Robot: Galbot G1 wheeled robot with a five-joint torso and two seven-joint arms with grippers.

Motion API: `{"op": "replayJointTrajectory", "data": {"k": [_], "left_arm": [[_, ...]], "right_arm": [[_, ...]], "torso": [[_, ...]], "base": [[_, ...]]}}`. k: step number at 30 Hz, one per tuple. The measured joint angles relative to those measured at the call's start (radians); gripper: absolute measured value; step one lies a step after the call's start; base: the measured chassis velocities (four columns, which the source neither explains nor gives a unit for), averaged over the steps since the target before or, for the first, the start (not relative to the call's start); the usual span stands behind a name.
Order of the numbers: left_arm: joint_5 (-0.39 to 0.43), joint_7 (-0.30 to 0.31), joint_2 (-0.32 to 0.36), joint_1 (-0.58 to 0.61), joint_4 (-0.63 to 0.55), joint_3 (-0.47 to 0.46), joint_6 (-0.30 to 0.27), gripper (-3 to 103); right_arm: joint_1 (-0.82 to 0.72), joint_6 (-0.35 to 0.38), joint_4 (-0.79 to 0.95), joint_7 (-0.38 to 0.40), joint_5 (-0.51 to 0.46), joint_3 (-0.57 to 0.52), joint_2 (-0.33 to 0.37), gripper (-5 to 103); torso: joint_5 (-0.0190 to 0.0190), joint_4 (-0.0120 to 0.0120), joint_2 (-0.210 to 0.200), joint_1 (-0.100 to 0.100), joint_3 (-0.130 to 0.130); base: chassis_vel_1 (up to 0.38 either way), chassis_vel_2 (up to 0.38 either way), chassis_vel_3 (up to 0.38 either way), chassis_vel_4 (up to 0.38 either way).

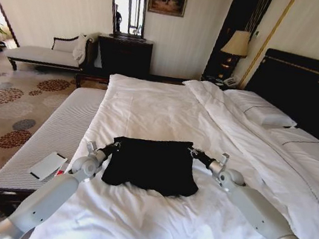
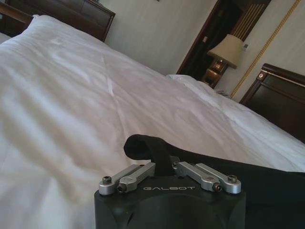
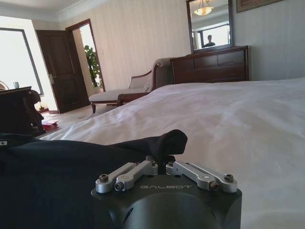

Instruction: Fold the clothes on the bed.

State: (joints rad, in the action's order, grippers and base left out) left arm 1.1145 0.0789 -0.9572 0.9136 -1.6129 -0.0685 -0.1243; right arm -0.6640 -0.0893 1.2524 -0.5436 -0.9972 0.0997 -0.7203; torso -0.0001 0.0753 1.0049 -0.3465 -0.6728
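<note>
White sheets cover the bed point(image 1: 167, 108), and the black T-shirt point(image 1: 152, 164) sits folded into a dark block near its foot, both arms stretched low with one gripper at each far corner. Up close, the left gripper point(image 2: 164, 164) is pinched on a raised fabric fold, and the right gripper point(image 3: 162, 160) pinches its corner likewise.

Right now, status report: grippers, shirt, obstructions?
Left gripper shut on black T-shirt, far left corner. Right gripper shut on far right corner. T-shirt partly folded on bed. Nothing in the way.
</note>
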Motion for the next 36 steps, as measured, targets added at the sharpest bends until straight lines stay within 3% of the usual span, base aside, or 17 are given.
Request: {"op": "replayJointTrajectory", "data": {"k": [14, 36], "left_arm": [[-0.081, -0.008, 0.037, 0.152, -0.173, -0.023, 0.055, 2], [-0.195, -0.025, 0.047, 0.411, -0.275, -0.088, 0.136, 2]], "right_arm": [[-0.355, -0.106, 0.17, -0.025, 0.138, -0.26, 0.002, 2], [-0.567, -0.224, 0.211, -0.037, 0.258, -0.341, -0.016, 2]], "torso": [[0.0002, 0.0002, 0.0, 0.0, 0.0], [0.0, 0.0, 0.0, 0.0, 0.0]], "base": [[0.0, 0.0, 0.0, 0.0], [0.0, 0.0, 0.0, 0.0]]}}
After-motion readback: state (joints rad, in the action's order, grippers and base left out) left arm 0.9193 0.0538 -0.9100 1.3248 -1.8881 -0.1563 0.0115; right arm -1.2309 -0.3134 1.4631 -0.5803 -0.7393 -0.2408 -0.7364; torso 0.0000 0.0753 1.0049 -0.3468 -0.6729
